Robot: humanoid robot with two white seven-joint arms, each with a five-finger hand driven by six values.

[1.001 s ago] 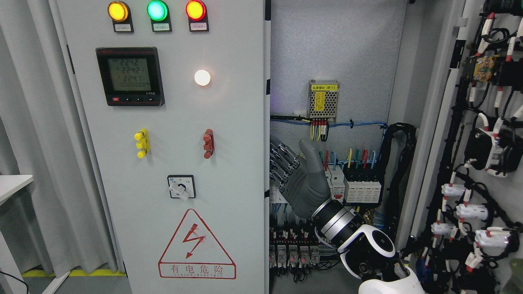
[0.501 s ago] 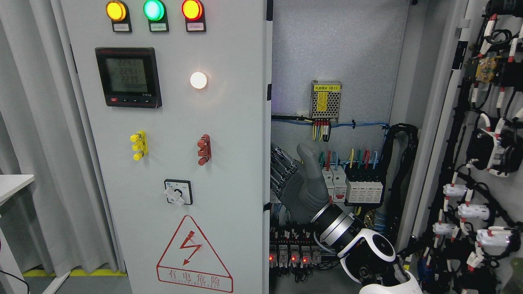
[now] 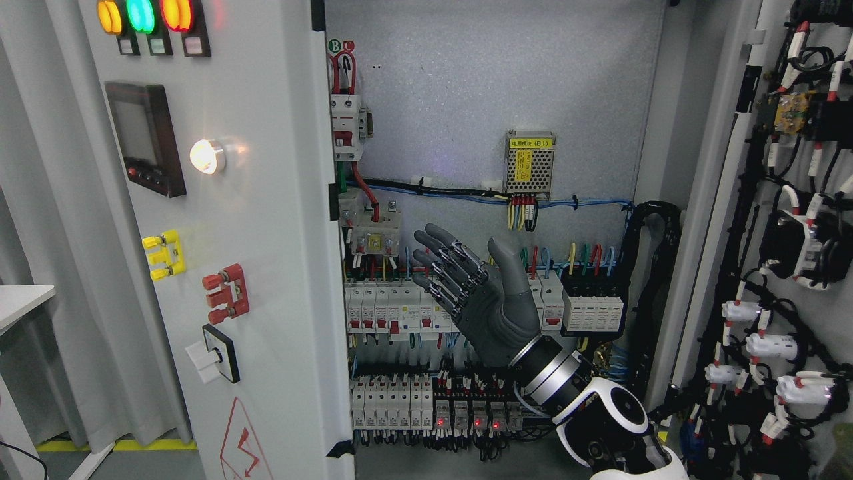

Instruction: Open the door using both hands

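The left cabinet door is swung outward, showing its front at an angle with lamps, a meter and switches. The right door stands open at the right edge, its wired inner face toward me. My right hand comes in from the lower right and is held up in the open cabinet, fingers spread, holding nothing. It is clear of the left door's edge, to its right. My left arm is out of view.
Inside the cabinet are rows of breakers, terminal blocks, a small power supply and a black cable bundle. A grey curtain hangs at the left, with a white table corner.
The left door has swung further outward to the left, exposing more of the cabinet's inside. My right hand, earlier behind the door's edge, now stands free with fingers spread.
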